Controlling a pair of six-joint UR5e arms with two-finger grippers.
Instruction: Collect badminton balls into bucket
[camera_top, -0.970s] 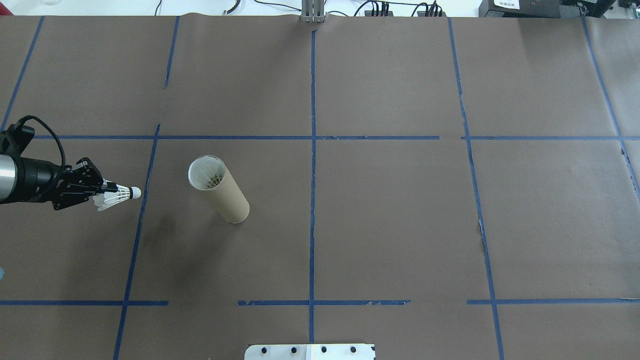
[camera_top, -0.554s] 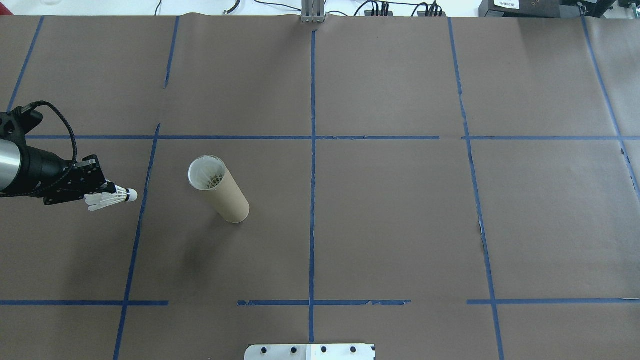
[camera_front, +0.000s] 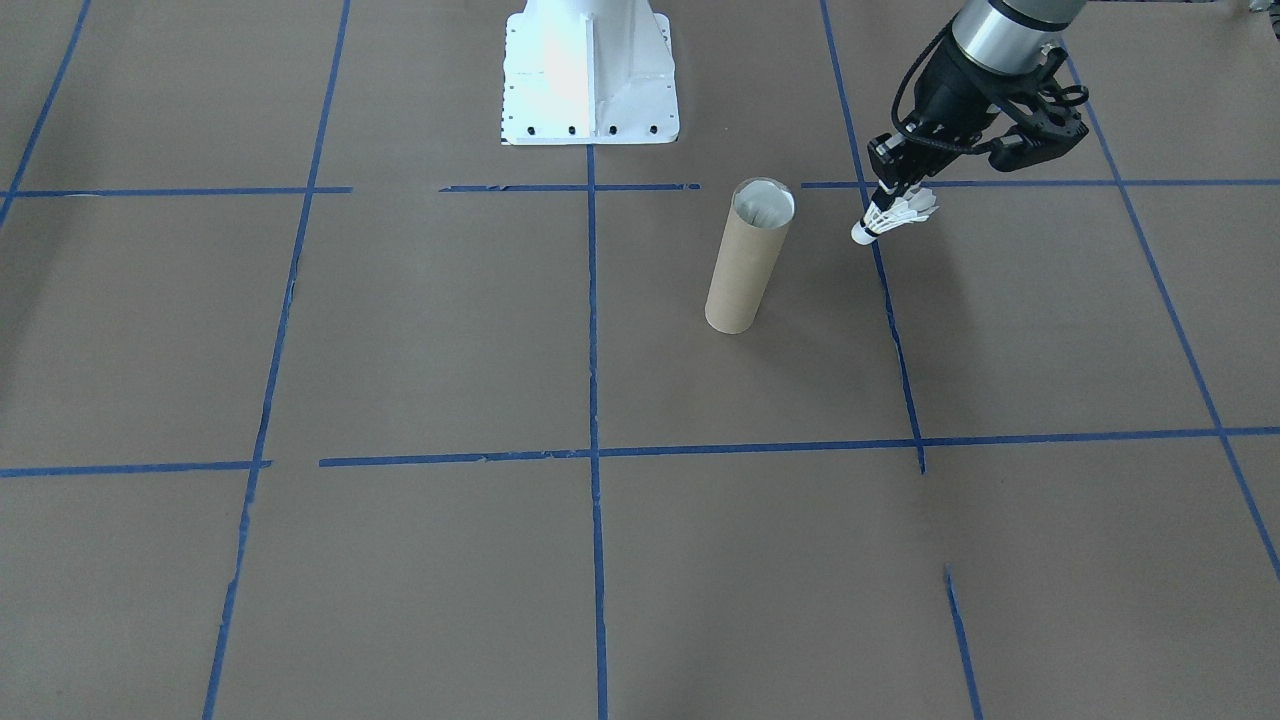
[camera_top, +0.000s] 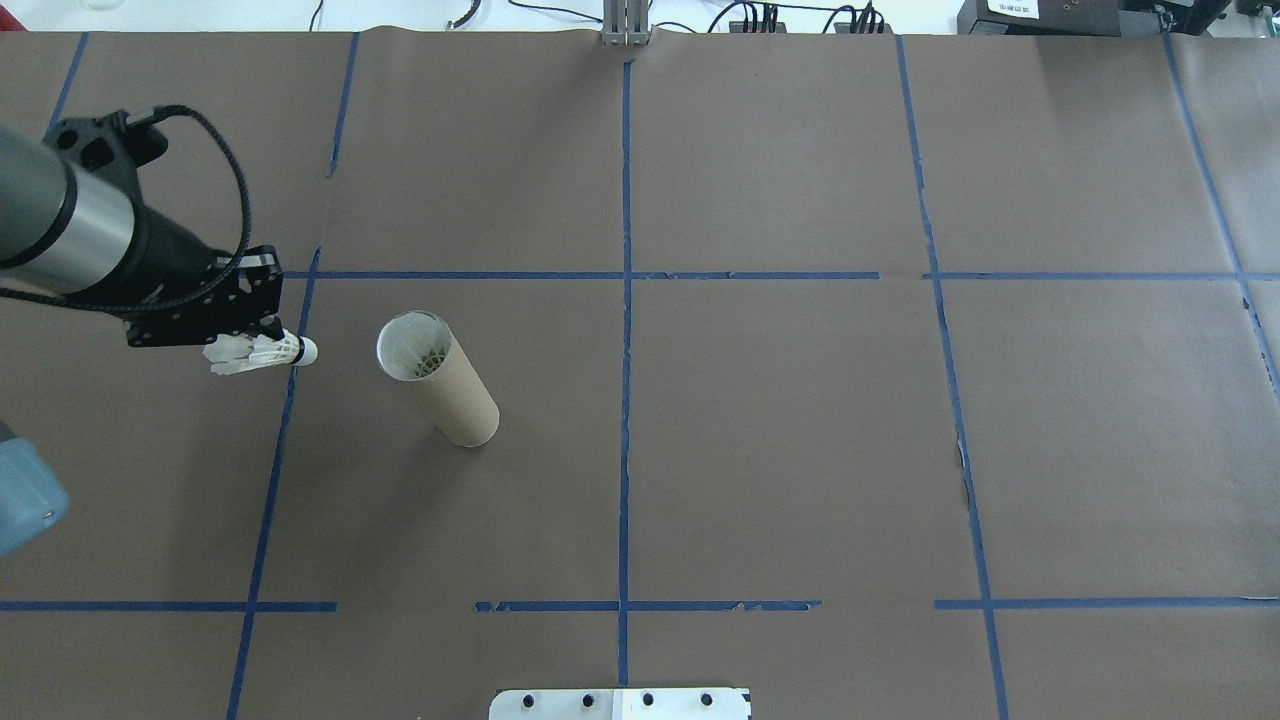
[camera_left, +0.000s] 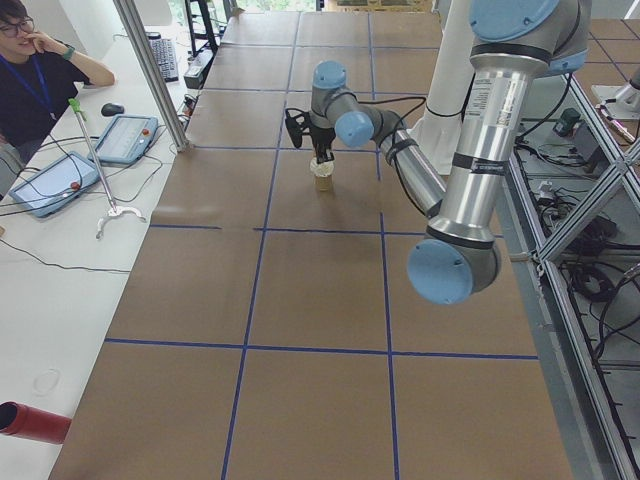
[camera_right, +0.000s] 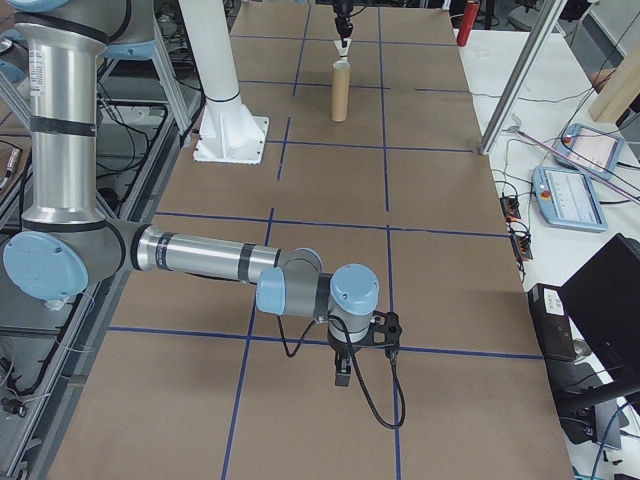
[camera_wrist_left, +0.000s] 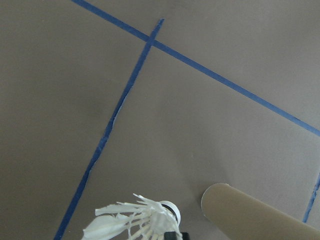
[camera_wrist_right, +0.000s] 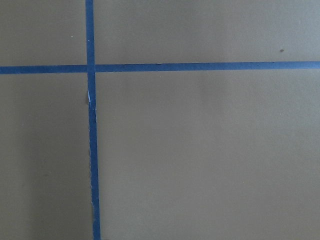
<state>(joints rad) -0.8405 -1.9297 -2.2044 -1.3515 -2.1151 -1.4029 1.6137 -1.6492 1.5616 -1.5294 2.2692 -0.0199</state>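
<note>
A white feather shuttlecock (camera_top: 258, 353) hangs in the air, cork tip pointing toward the bucket, and my left gripper (camera_top: 284, 343) is shut on it near the cork. In the front view the shuttlecock (camera_front: 893, 215) sits under that gripper (camera_front: 886, 198), to the right of the bucket's mouth. The bucket (camera_top: 441, 383) is a brown cardboard tube (camera_front: 745, 262) standing upright, with white feathers showing inside its pale mouth. The left wrist view has the shuttlecock (camera_wrist_left: 134, 222) beside the tube's bottom end. My right gripper (camera_right: 342, 374) hovers high over the table far from both; I cannot tell its state.
Blue tape lines (camera_top: 626, 330) divide the brown paper table. The white robot base (camera_front: 589, 78) stands at the robot's edge. A person (camera_left: 35, 80) sits beside tablets (camera_left: 125, 138) at the far side table. A red cylinder (camera_left: 35, 422) lies off the table's corner.
My left arm has carried the shuttlecock away from the robot and toward the tube. Its grip has not changed. The tube has not moved.
</note>
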